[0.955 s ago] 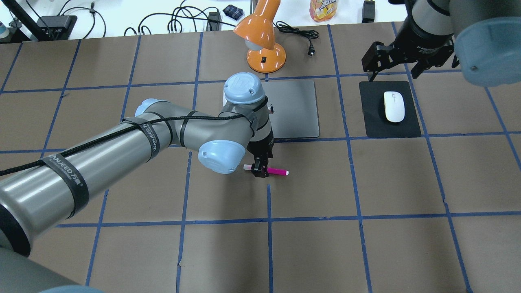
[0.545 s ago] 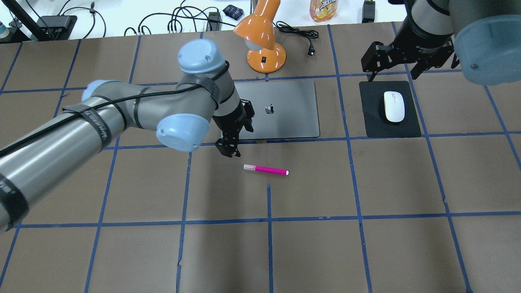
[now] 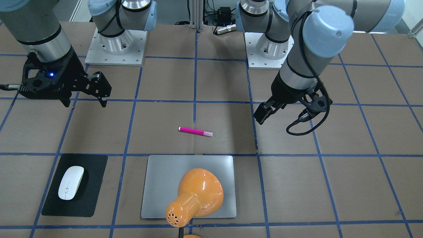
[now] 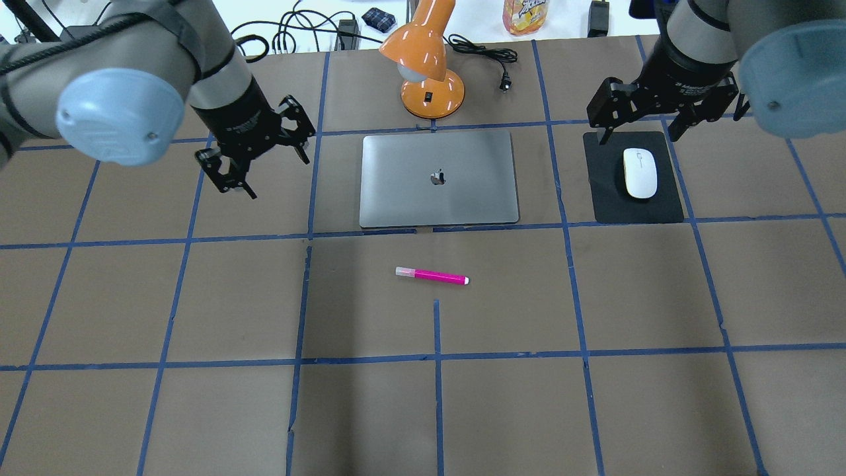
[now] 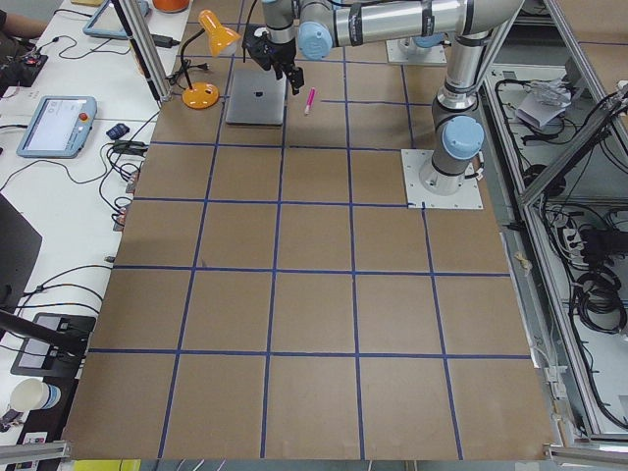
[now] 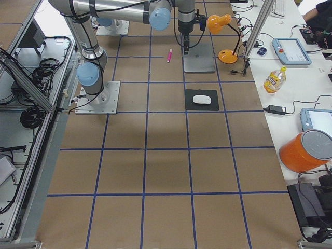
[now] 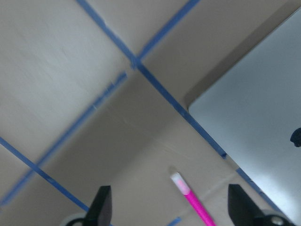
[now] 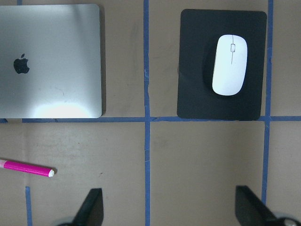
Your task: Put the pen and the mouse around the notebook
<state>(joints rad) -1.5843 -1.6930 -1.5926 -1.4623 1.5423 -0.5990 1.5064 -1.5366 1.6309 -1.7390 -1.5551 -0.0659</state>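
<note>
As I judge it, both placements are done: the pen lies on the table near the notebook, the mouse sits on its black mat to my right of it, and my left fingers and right fingers hang spread wide, holding nothing.

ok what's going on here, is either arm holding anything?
Nothing is held right now. The pen lies loose on the table, on the robot's side of the notebook and apart from it. The mouse sits on a black mat off the notebook's right edge. The left hand is open and empty, up in the air off the notebook's left side. The right hand, also open, hangs high up by the mat's near edge. Both items look placed.
</note>
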